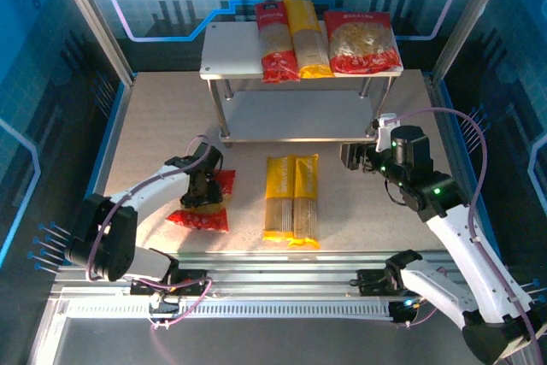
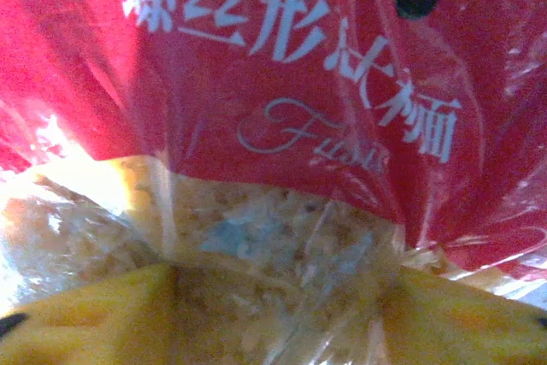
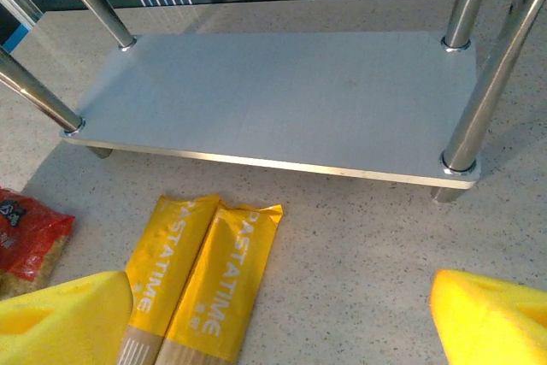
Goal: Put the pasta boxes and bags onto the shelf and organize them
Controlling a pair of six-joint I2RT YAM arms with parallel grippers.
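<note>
The left claw (image 1: 203,185) (image 2: 273,326) is sitting low on the wide red plastic bag with a clear pasta window (image 1: 198,211) (image 2: 282,83), its yellow fingers (image 2: 77,322) standing partway in and crinkled film bunching between them; whether they are pinching it firmly cannot be told. That bag is lying on the speckled table (image 1: 154,126) directly beneath this claw, at the near left, making the left arm the nearer one. The two-tier light grey shelf (image 1: 231,49) (image 3: 273,100) is standing farther off and to the right, its lower board lying bare. Its top board is carrying a narrow red pack (image 1: 276,40), a long yellow spaghetti pack (image 1: 306,38) and a second wide red bag (image 1: 362,42), side by side. Two more long yellow packs (image 1: 291,198) (image 3: 201,271) are lying touching at table centre, long axes running near to far. The right claw (image 1: 349,157) (image 3: 282,314) is hovering just right of their far ends, jaws spread wide, holding nothing, facing the lower board.
</note>
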